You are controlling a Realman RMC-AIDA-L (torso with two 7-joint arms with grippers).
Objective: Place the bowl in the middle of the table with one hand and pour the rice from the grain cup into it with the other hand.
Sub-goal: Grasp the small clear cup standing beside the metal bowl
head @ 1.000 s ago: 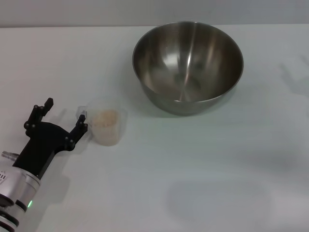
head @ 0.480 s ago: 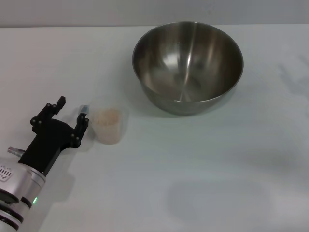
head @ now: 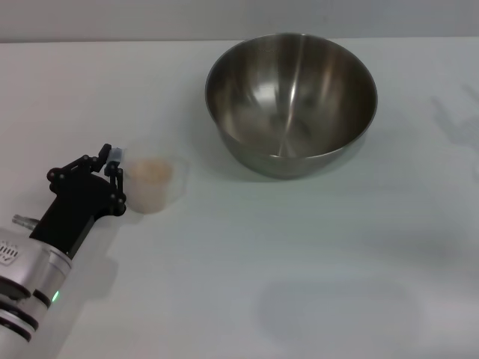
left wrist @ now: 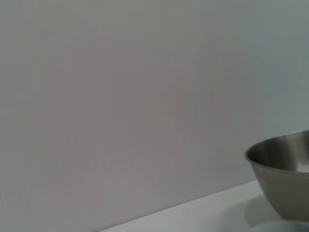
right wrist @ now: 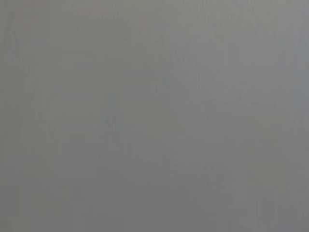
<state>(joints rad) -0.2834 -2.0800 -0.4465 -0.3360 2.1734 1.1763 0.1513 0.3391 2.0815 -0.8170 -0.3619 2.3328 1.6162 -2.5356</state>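
Note:
The steel bowl (head: 292, 101) stands upright on the white table (head: 299, 262), right of the table's middle and toward the far side. It looks empty; its rim also shows in the left wrist view (left wrist: 285, 159). The clear grain cup (head: 153, 183) stands at the near left, holding beige rice (head: 152, 171). My left gripper (head: 112, 166) is at the cup's left side, its fingers closed on the cup's side handle. The right gripper is out of view; its wrist view shows only plain grey.
A grey wall runs behind the table's far edge (head: 112, 40). Faint shadows lie on the table at the right.
My left gripper moved forward to the cup and closed its open fingers on the handle. The cup shifted a little to the left. The bowl has not moved.

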